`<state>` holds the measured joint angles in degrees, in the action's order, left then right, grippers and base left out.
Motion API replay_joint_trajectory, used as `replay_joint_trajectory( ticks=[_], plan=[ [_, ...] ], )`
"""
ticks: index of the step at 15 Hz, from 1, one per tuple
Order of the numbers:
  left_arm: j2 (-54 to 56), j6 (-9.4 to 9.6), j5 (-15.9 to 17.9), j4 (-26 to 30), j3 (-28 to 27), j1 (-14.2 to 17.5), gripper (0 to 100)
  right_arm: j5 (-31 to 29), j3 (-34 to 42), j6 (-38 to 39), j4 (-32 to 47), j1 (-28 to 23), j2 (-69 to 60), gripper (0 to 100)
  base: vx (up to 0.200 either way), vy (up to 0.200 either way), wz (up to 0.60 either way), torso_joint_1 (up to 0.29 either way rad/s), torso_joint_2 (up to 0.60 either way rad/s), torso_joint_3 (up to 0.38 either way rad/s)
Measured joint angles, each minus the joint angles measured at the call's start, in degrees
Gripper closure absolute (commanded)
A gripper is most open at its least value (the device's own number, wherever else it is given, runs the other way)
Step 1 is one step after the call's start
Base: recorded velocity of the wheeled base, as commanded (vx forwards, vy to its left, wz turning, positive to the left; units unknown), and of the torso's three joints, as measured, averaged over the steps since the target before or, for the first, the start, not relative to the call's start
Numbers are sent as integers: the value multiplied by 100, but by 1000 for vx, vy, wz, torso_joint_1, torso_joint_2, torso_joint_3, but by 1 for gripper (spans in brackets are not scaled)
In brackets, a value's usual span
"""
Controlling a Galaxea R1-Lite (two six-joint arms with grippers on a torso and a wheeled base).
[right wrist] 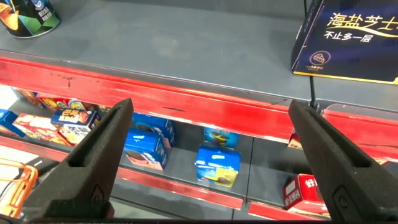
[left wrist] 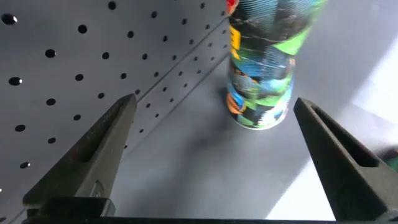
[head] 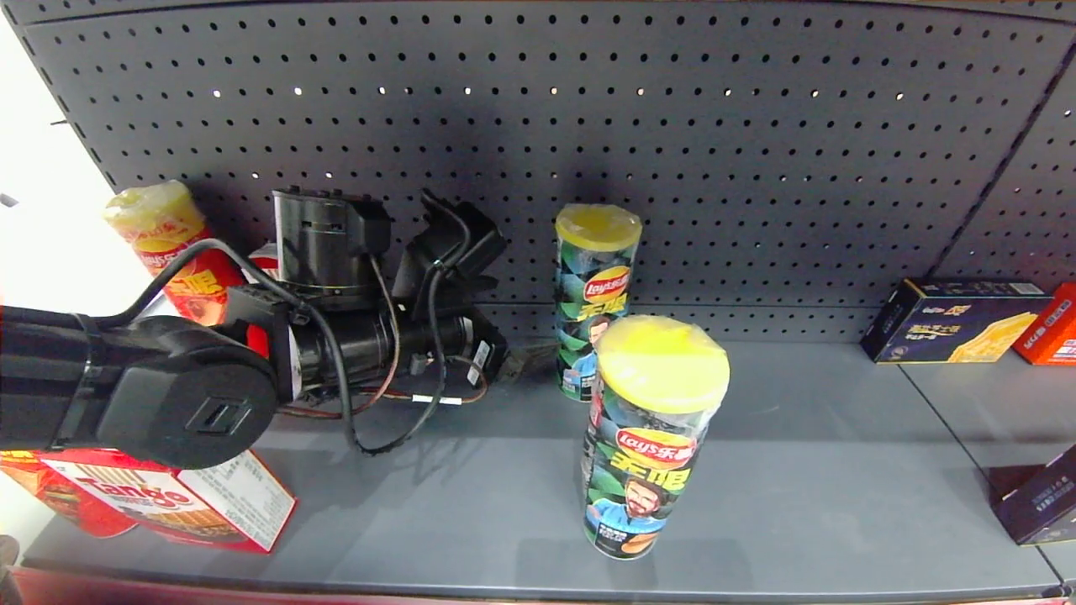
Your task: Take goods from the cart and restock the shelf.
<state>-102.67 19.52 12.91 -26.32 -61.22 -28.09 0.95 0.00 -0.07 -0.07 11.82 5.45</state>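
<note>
Two green chip cans with yellow lids stand upright on the grey shelf (head: 824,470): one at the back by the pegboard (head: 595,302), one nearer the front edge (head: 651,437). My left arm (head: 361,336) lies along the shelf from the left, pointing at the back can. My left gripper (left wrist: 214,102) is open, and the back can (left wrist: 264,68) stands a little beyond its fingertips, untouched. My right gripper (right wrist: 211,106) is open and empty in front of the shelf's red front edge (right wrist: 186,93). The base of a green can (right wrist: 28,15) stands off to one side of it.
A red chip can (head: 172,252) stands at the back left, and a red box (head: 168,504) lies at the front left. Dark blue (head: 950,319) and orange (head: 1051,336) boxes sit at the back right, a dark box (head: 1038,500) at the front right. Lower shelves hold blue boxes (right wrist: 146,146).
</note>
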Motion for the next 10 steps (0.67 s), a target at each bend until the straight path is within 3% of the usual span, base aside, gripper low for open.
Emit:
replay_joint_trajectory(
  ticks=[10],
  plan=[
    [-428,-212,-293,-146,-369,4,0,0,0,0,0,0,0,0,0,0,0,0,0,0]
  ],
)
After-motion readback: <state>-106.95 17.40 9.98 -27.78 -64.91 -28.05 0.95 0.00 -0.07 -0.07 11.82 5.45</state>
